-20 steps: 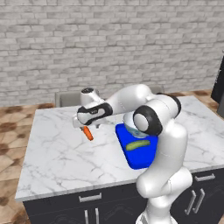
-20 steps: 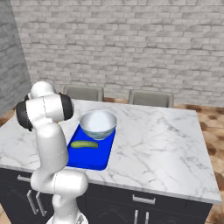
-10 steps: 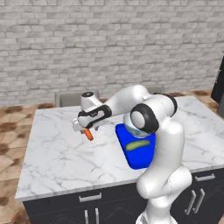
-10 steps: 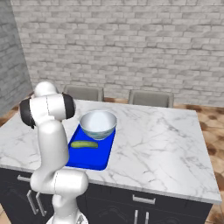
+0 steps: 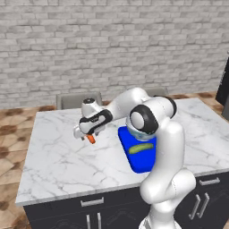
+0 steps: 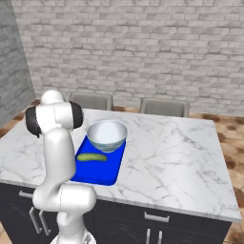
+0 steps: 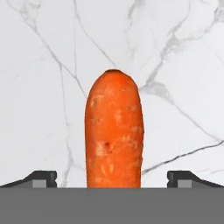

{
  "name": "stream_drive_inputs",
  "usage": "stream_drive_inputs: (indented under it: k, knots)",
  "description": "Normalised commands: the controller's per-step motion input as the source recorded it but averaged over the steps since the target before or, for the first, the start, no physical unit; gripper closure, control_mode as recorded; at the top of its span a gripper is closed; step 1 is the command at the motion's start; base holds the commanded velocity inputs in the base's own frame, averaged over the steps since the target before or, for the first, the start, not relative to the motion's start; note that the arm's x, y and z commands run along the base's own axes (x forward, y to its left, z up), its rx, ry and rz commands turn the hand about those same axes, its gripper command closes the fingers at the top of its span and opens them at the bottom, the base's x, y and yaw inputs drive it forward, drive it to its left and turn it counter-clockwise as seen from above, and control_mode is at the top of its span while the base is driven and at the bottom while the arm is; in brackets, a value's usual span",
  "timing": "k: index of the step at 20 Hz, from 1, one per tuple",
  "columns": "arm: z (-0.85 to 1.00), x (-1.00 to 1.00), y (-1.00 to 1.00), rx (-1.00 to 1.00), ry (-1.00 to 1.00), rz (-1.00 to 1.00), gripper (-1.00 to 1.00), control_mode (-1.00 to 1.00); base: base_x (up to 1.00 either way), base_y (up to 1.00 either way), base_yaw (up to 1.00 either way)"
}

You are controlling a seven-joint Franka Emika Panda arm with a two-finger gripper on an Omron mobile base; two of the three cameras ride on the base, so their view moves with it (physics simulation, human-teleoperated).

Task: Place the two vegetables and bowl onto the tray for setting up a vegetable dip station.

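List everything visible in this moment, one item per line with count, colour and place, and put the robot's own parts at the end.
carrot: one, orange, lying on the marble counter left of the tray, between the open pincer's fingertips, not yet gripped
cucumber: one, yellowish green, lying on the tray in front of the bowl
bowl: one, pale white-grey with a bluish inside, on the far end of the tray
tray: one, bright blue, on the counter near its front edge
counter: one, white marble top over dark cabinets
chairs: two, grey, behind the counter
wall: one, pale grey brick, at the back
arm: one, white with dark joints, reaching left over the counter
pincer: one, open, low over the carrot
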Motion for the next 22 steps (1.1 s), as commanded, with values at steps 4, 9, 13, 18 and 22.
stream_drive_inputs:
  k: [4,9,13,18,22]
  knots:
    - [-0.21,0.13,0.12,0.00,-0.01,0.06,-1.00,-1.00,0.00,0.00,0.00]
    - [-0.17,0.07,0.02,0.00,0.00,0.05,1.00,-1.00,0.00,0.00,0.00]
    - [-0.02,0.00,0.00,0.00,0.00,0.02,1.00,-1.00,0.00,0.00,0.00]
    - [0.00,-0.04,0.00,0.00,0.00,-0.01,1.00,-1.00,0.00,0.00,0.00]
    - [0.13,-0.35,0.00,0.00,-0.04,-0.12,1.00,-1.00,0.00,0.00,0.00]
